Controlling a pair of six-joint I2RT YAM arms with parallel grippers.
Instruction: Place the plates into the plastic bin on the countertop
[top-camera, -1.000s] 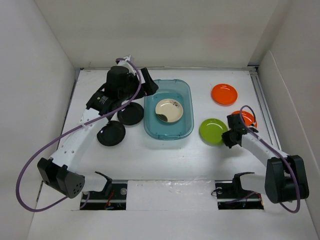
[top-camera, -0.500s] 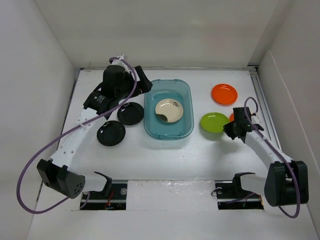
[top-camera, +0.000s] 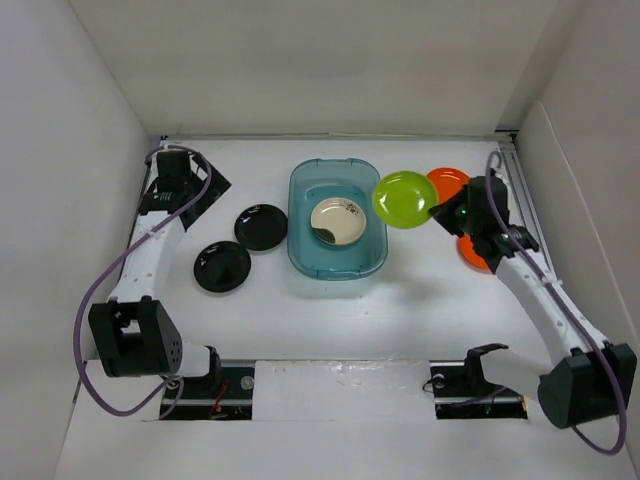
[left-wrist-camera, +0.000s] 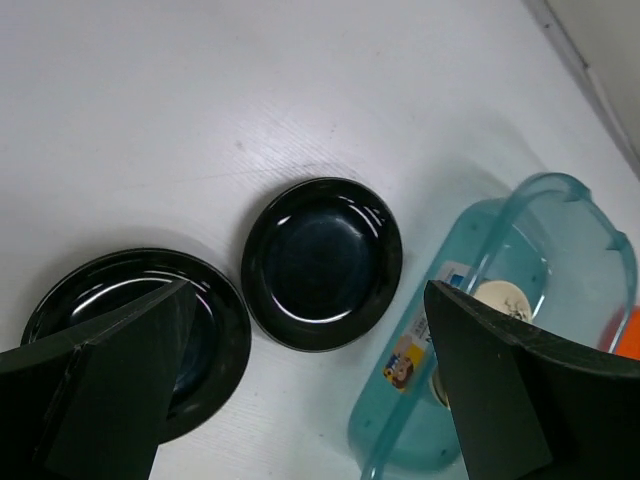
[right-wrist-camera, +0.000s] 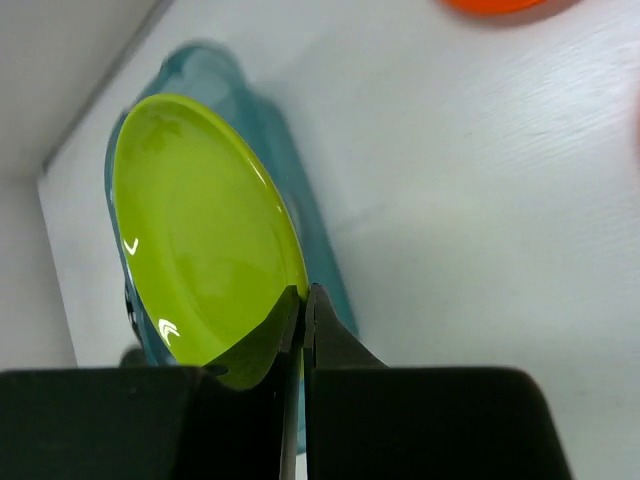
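Surface: we see a white countertop (top-camera: 300, 320) with white walls on 3 sides.
Near black plate (top-camera: 222, 266): flat on the countertop, left of the bin and apart from it.
Near orange plate (top-camera: 472, 254): on the right, partly hidden under the right arm.
Far black plate (top-camera: 261, 227): just beside the bin's left wall.
Plastic bin (top-camera: 300, 250): mid-table, with 1 beige plate (top-camera: 339, 221) lying inside.
Right gripper (right-wrist-camera: 303, 300): we find it clenched on the rim of the lime green plate (top-camera: 404, 199), which is lifted and tilted over the bin's far right corner.
Far orange plate (top-camera: 452, 180): partly covered by the green one.
Left gripper (left-wrist-camera: 308, 288): released, fingers wide apart, at the far left above the 2 black plates and holding nothing.
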